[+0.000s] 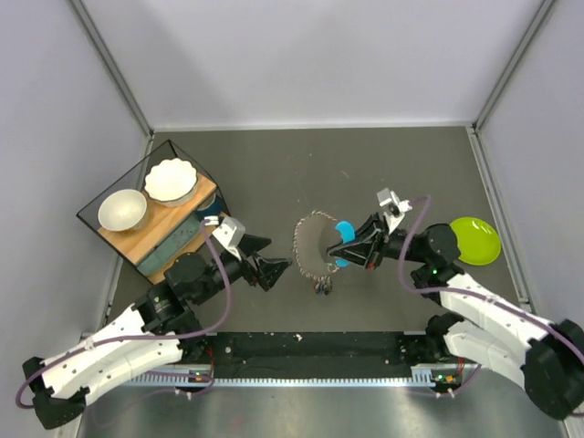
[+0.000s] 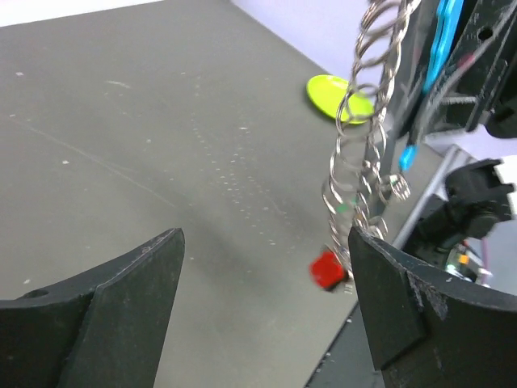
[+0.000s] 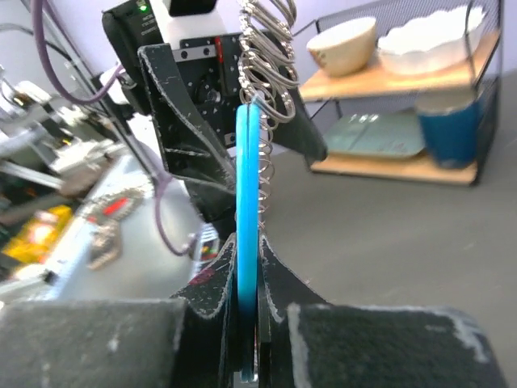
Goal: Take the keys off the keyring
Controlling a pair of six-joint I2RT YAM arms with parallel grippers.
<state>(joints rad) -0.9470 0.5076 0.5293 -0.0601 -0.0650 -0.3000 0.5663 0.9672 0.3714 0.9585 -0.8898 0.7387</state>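
Right wrist: right gripper jaws clenched on cyan key at top of keyring; keyring hangs vertical; left gripper, jaws released, just beside keyring, nearer its red key.

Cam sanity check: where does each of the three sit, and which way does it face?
Top external: above and behind the bases, looking down on the table; both arms show, left claw open, right claw shut on the cyan tag.
Left wrist: looks across the table toward the right arm and lime plate; own open fingers at bottom.
Right wrist: looks toward the left arm and wire shelf; own fingers pinching the tag.
Shared: both wrist views see the ring chain, from opposite sides.
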